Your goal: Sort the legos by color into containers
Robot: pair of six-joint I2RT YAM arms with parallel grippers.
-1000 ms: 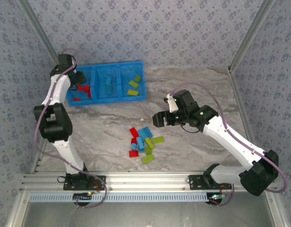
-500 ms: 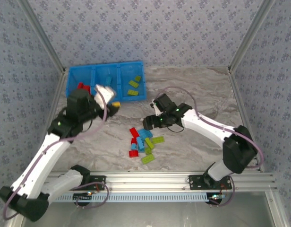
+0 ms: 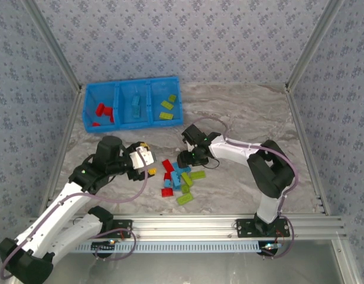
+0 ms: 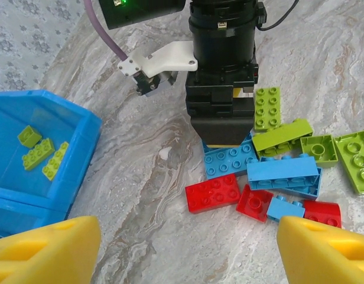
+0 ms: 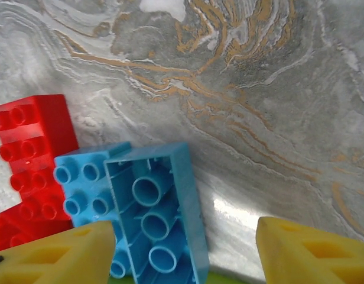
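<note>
The legos (image 3: 179, 179) lie in a loose pile of red, light blue and lime green bricks at mid-table. My left gripper (image 4: 185, 254) hovers just left of the pile, open, with bare marble between its yellow fingertips (image 4: 46, 248); a red brick (image 4: 213, 193) lies just ahead of it. My right gripper (image 5: 182, 254) is low over the pile's upper edge. It is open around an upturned light blue brick (image 5: 161, 228), with a gap left on the right side. The containers are the compartments of a blue bin (image 3: 132, 81), holding red, blue and green bricks.
The bin's green compartment (image 4: 81, 151) shows at the left of the left wrist view. My right gripper's black body (image 4: 222, 127) stands upright at the pile's far side, close in front of my left gripper. Patterned walls and metal rails (image 3: 182, 223) enclose the table.
My left arm swung from the bin's red compartment to just left of the pile, and its jaws opened. My right gripper dropped onto the pile and its jaws narrowed.
</note>
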